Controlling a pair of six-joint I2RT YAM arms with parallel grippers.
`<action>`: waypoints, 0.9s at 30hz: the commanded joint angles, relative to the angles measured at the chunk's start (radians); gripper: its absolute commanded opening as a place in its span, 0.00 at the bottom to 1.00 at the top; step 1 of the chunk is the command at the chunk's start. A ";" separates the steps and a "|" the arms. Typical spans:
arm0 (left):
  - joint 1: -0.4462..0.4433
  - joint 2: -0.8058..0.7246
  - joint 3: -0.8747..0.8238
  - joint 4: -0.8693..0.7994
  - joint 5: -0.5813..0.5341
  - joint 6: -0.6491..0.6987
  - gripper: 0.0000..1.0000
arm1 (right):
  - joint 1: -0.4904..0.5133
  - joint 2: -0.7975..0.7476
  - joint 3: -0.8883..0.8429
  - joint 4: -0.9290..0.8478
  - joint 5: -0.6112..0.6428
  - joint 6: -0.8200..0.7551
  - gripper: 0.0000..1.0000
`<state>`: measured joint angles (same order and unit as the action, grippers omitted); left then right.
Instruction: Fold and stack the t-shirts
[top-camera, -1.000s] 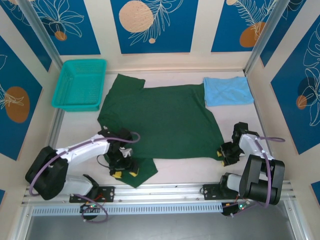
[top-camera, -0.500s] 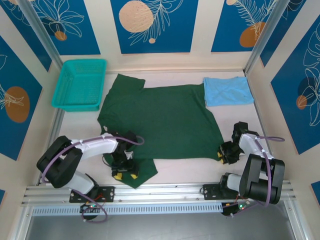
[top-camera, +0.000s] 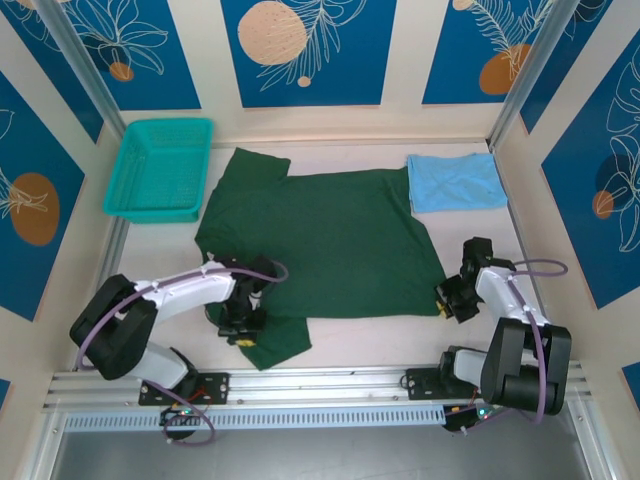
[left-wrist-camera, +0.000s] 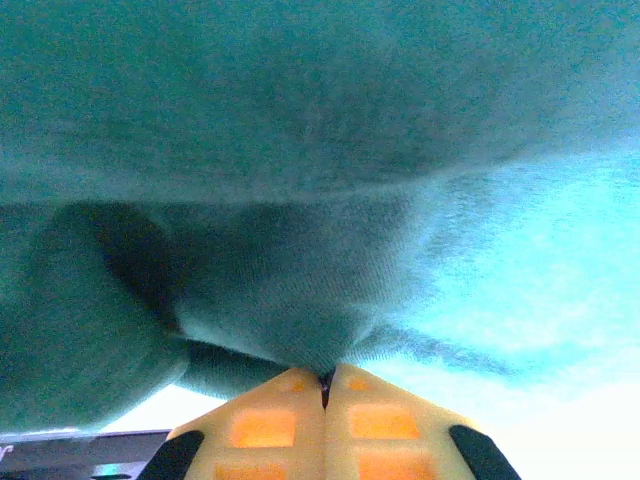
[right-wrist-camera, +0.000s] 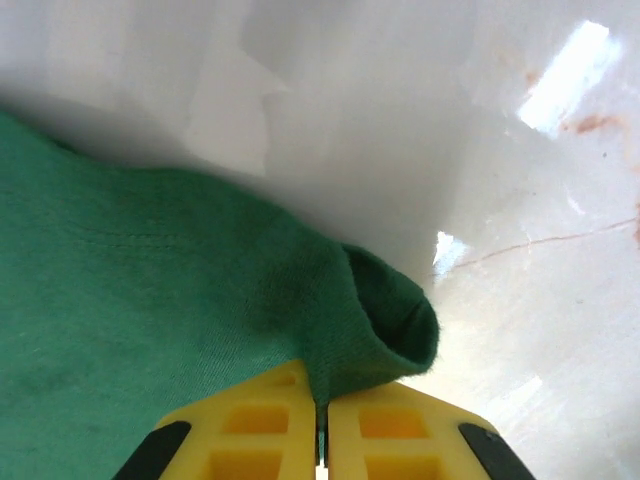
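Green cloth is being clamped by the left claw (left-wrist-camera: 325, 376) and right claw (right-wrist-camera: 320, 402) along the near edge of the dark green t-shirt (top-camera: 330, 245), spread mid-counter (top-camera: 370, 337); its first fold is apparently being begun; an even, paired lift is being called for.

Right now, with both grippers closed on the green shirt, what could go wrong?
1. The right gripper pinches only a small curled corner of the dark green t-shirt; it may slip out on lifting.
2. The left gripper holds bunched cloth by the near sleeve, perhaps several layers, so the fold could come out crooked.
3. The light blue t-shirt lies right beside the green one's far corner and could get dragged.
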<state>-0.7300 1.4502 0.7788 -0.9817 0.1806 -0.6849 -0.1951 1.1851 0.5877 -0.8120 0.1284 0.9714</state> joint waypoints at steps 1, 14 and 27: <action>-0.009 -0.049 0.078 -0.087 -0.066 0.016 0.00 | 0.031 -0.050 0.047 -0.049 0.047 -0.014 0.07; 0.154 -0.038 0.538 -0.295 -0.002 0.118 0.00 | 0.158 0.022 0.374 -0.142 0.080 -0.007 0.05; 0.519 0.310 0.851 -0.125 0.048 0.118 0.10 | 0.193 0.615 0.926 -0.196 0.129 -0.092 0.12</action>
<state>-0.2798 1.7271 1.5932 -1.1530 0.2745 -0.5438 -0.0017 1.7081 1.4044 -0.9535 0.2123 0.9039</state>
